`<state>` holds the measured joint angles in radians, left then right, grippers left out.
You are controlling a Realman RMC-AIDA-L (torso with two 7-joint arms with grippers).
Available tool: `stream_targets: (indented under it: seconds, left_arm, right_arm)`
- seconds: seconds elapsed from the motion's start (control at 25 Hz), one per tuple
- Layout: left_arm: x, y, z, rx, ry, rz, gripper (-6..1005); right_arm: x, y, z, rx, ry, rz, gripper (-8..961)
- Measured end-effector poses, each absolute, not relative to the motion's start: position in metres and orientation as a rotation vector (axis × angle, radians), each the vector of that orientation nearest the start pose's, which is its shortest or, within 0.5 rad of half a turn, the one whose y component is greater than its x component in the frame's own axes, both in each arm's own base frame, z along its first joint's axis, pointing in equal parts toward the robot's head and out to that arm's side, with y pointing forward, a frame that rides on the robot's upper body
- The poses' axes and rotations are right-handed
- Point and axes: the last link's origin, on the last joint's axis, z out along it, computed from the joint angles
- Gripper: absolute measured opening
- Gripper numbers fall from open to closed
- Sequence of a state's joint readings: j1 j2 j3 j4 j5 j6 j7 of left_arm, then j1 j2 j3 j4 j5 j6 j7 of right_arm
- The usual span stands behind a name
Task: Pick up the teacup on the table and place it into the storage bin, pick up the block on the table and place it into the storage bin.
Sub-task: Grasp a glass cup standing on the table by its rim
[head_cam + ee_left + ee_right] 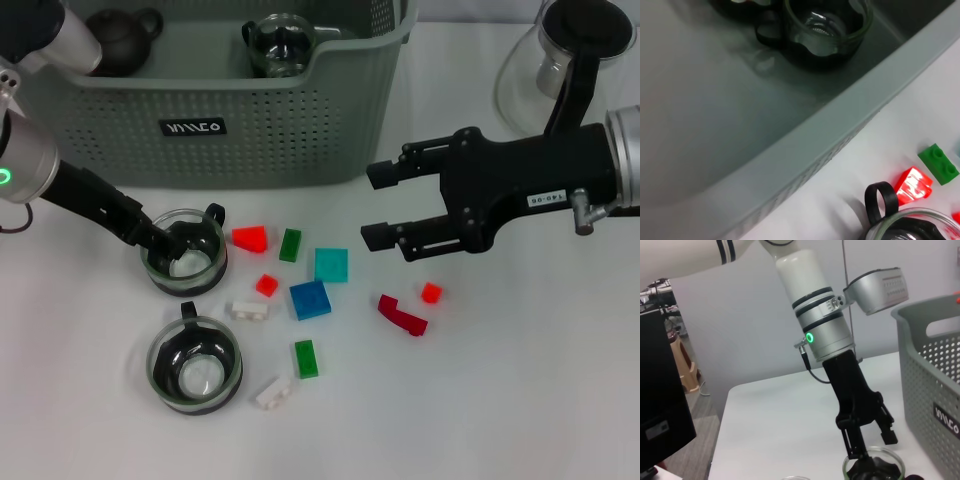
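Left gripper (168, 243): one finger inside the teacup (185, 251), one outside, straddling its rim at the 9 o'clock edge; not visibly clamped. Teacup stands on the table (520, 400), just beside the storage bin (250, 120) wall. Right gripper (375, 205): fingers apart, over open table at 3 o'clock of the scattered blocks (309, 299).

The head camera looked steeply down on the table (520, 400). The left wrist camera sat close over the storage bin (805, 150) rim. The right wrist camera faced sideways, low, sharing the bin and left gripper (867, 442) with the head view
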<state>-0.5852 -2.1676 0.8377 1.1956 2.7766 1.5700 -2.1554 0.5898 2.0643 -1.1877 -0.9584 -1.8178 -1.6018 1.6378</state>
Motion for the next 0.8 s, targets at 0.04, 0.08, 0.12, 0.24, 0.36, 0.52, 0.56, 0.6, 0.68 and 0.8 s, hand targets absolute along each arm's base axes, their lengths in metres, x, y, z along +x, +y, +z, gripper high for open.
stream_targets:
  seconds: [0.04, 0.08, 0.12, 0.24, 0.36, 0.52, 0.56, 0.6, 0.68, 0.8]
  left_arm:
    - [-0.265, 0.347, 0.032, -2.521, -1.081, 0.368, 894]
    - [-0.265, 0.348, 0.032, -2.52, -1.081, 0.368, 892]
    - [-0.265, 0.348, 0.032, -2.518, -1.081, 0.368, 890]
    - [-0.266, 0.349, 0.033, -2.511, -1.077, 0.372, 885]
    - [-0.265, 0.35, 0.031, -2.509, -1.059, 0.395, 879]
    - [-0.264, 0.35, 0.023, -2.519, -1.039, 0.438, 872]
    - [-0.263, 0.35, 0.023, -2.519, -1.038, 0.44, 870]
    - [-0.263, 0.351, 0.022, -2.521, -1.035, 0.443, 869]
    - [-0.263, 0.351, 0.022, -2.523, -1.03, 0.445, 865]
    - [-0.262, 0.352, 0.02, -2.524, -1.026, 0.446, 860]
  right_arm:
    - [0.161, 0.335, -0.016, -3.102, 0.286, 0.578, 734]
    - [0.162, 0.335, -0.016, -3.104, 0.291, 0.578, 734]
    - [0.162, 0.335, -0.017, -3.105, 0.294, 0.577, 734]
    - [0.163, 0.335, -0.017, -3.105, 0.298, 0.576, 734]
    - [0.163, 0.336, -0.017, -3.102, 0.298, 0.575, 734]
    - [0.163, 0.336, -0.017, -3.1, 0.297, 0.576, 734]
    - [0.163, 0.336, -0.017, -3.099, 0.296, 0.576, 734]
    - [0.163, 0.336, -0.017, -3.099, 0.295, 0.576, 734]
    - [0.163, 0.336, -0.017, -3.098, 0.289, 0.579, 734]
    - [0.163, 0.336, -0.017, -3.094, 0.288, 0.584, 734]
